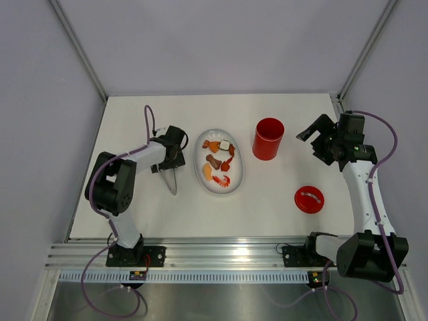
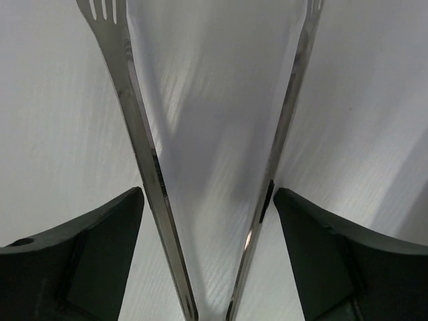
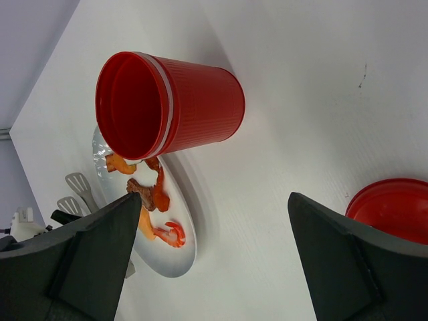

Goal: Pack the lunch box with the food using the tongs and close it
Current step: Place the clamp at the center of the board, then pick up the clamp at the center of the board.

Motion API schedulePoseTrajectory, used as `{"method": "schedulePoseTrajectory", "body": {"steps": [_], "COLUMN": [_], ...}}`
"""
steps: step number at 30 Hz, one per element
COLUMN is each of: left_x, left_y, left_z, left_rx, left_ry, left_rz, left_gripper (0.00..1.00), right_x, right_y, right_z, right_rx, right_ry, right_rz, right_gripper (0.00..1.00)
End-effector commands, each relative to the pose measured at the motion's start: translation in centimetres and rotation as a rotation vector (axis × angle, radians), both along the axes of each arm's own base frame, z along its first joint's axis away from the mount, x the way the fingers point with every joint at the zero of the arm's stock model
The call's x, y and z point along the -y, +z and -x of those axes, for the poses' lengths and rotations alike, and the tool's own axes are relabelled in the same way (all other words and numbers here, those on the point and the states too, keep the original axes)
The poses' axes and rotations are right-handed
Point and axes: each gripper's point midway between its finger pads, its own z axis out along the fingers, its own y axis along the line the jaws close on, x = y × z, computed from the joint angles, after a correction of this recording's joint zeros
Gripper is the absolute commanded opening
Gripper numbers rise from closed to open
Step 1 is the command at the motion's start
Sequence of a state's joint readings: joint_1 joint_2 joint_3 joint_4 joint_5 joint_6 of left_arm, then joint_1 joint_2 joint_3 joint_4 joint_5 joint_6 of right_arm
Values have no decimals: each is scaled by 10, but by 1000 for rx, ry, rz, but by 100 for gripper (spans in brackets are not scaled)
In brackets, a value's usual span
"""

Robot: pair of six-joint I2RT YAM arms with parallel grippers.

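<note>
Nearest on the tabletop (image 1: 267,214), a flat red lid (image 1: 308,198). Farther in, left hand (image 2: 208,190) spread wide astride the tongs (image 2: 144,154), hold unclear. Beside them, food (image 1: 217,160) on a white plate (image 1: 237,170). Farthest, open upright lunch box (image 1: 267,138); right hand (image 3: 214,197) wide, empty.

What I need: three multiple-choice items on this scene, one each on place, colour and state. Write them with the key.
1. Relative to the lunch box, the lid lies: A on top; B apart, on the table; C leaning against it.
2. The lunch box is: A red; B blue; C white.
3. The lunch box is: A closed; B tipped on its side; C upright, open and empty.

B: bare table separates lid and lunch box.
A: its ribbed wall is red.
C: the right wrist view shows its bare inside.
</note>
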State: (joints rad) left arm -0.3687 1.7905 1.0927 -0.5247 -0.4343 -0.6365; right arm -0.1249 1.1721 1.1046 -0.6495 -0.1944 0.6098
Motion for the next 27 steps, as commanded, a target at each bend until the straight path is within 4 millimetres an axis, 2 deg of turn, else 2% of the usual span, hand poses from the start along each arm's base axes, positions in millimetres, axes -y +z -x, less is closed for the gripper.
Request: {"method": "schedulePoseTrajectory", "body": {"steps": [1, 9, 13, 27], "left_x": [3, 12, 9, 7], "left_y": [-10, -12, -13, -10], "left_z": [3, 21, 23, 6], "left_rx": [-14, -25, -16, -1], "left_ry": [13, 30, 61, 81], "left_rz": [44, 133, 156, 178], "left_gripper": [86, 88, 86, 68], "right_x": [-4, -4, -4, -5], "right_y": [3, 2, 1, 7], "right_z": [-4, -6, -8, -6], "right_rx": [21, 18, 17, 29], "right_ry": [24, 23, 27, 27], "right_rz": [0, -4, -8, -8], "right_gripper": [99, 99, 99, 100]}}
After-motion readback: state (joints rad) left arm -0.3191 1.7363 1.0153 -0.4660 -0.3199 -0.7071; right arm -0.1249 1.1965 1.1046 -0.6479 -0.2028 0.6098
